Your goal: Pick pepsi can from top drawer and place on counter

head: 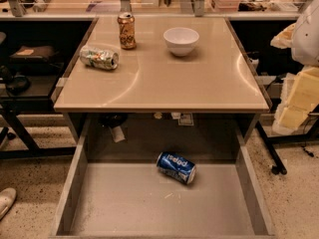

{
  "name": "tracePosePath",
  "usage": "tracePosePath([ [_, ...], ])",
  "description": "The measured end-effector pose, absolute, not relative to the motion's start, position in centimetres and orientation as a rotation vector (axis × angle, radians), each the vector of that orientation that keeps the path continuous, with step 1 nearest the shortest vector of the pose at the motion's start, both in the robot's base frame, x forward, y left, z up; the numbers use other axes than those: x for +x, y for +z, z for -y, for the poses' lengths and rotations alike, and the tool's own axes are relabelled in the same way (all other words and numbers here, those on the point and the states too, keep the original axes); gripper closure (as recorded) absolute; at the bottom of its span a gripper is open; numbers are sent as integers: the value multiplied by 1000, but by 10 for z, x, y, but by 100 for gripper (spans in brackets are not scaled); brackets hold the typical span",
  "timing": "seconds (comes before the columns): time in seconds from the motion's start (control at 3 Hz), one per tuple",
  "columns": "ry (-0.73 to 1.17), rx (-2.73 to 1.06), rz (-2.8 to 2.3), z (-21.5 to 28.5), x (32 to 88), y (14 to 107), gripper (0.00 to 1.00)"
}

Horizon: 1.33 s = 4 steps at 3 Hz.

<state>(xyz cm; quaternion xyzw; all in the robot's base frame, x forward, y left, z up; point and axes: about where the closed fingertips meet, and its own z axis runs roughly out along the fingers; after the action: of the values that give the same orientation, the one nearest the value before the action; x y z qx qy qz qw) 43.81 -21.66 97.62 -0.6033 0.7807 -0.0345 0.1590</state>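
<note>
**Pepsi can on its side in open drawer**

The pepsi can (176,167) lies toppled on the top drawer (124,203) floor, toward the back, right of centre, below the counter (164,83) edge. Blue, white lettering, silver ends. Likely light, thin-walled, slick, prone to roll: grip across mid-body. Right gripper at the right edge of frame; state cannot be told.
</note>
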Motion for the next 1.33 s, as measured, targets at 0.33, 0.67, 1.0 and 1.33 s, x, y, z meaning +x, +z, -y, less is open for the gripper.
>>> tracePosePath([
  [0.33, -103, -1726, -2232, 216, 436, 967, 0],
  [0.67, -62, -1738, -2224, 214, 430, 939, 0],
  [1.0, 30, -1737, -2203, 215, 421, 878, 0],
  [1.33, 102, -1688, -2195, 217, 424, 814, 0],
])
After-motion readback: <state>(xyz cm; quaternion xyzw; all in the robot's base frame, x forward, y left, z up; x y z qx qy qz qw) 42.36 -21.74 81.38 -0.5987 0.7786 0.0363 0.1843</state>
